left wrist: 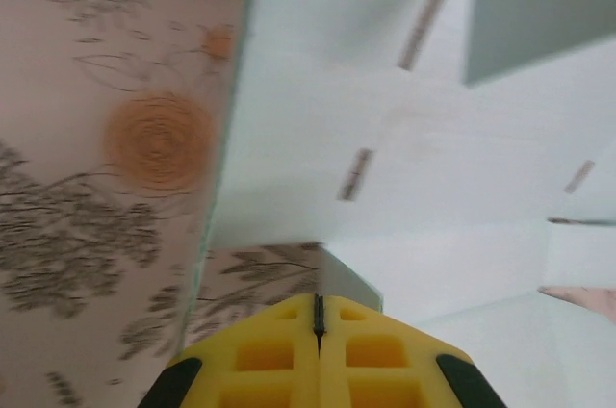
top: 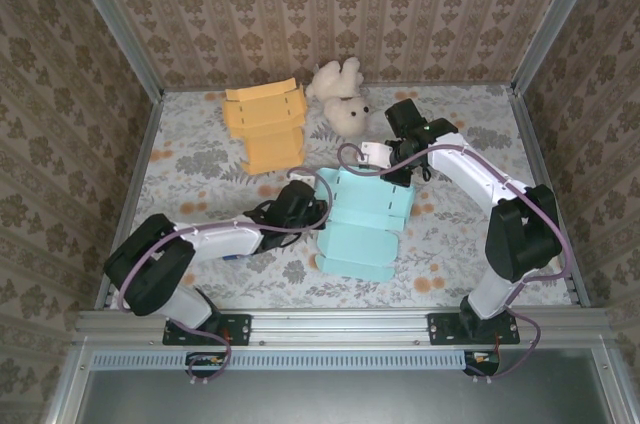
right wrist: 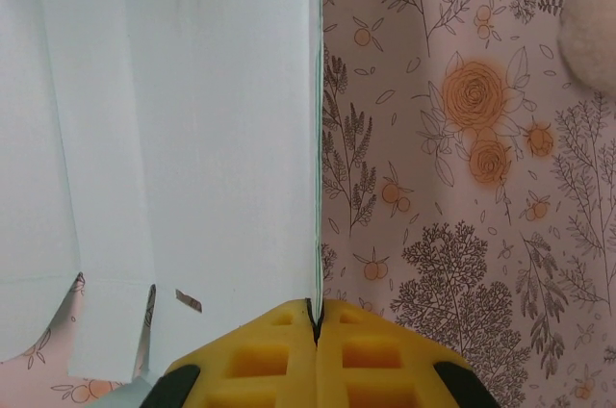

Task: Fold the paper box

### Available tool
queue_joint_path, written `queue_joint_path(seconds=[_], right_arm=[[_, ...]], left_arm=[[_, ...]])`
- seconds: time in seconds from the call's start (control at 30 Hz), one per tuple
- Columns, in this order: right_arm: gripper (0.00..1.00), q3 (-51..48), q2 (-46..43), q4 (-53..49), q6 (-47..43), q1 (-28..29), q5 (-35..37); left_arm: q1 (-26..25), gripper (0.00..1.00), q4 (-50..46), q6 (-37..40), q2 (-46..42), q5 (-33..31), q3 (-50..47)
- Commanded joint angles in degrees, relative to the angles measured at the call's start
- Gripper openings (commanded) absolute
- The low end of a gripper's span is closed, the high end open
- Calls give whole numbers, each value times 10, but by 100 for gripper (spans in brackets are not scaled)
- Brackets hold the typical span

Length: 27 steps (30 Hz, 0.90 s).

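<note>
A pale blue paper box (top: 362, 221) lies partly folded in the middle of the floral tablecloth. My left gripper (top: 313, 203) is at its left edge, its yellow fingers (left wrist: 279, 350) shut on a thin flap of the pale blue box (left wrist: 404, 139). My right gripper (top: 405, 159) is at the box's far right corner. Its yellow fingers (right wrist: 366, 360) are shut on the edge of a side panel of the pale blue box (right wrist: 183, 139), which stands upright and edge-on to the camera.
An orange paper box (top: 265, 124) lies unfolded at the back left. A cream teddy bear (top: 341, 94) sits beside it at the back centre, close to my right arm. Patterned walls enclose the table on three sides.
</note>
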Motion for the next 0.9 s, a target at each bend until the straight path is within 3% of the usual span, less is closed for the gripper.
queue_joint_path(seconds=[0.0,0.33,0.53,0.73,0.87], right_arm=[[0,-4,-15,9,19,-3,-2],[0,-69,-52,75,3,-2,-6],[0,-110,-90,162,-1,1,17],[0,-169,-141,260,-43,26,66],[0,-222,-180,354,-87,54,84]], left_arm=[[-21,0,21,-14,18,27,39],[-29,0,30,-2,42,29,61],[-30,1,11,50,-80,0,10],[-26,2,-12,106,-266,-103,-84],[0,2,3,105,-337,-146,-149]])
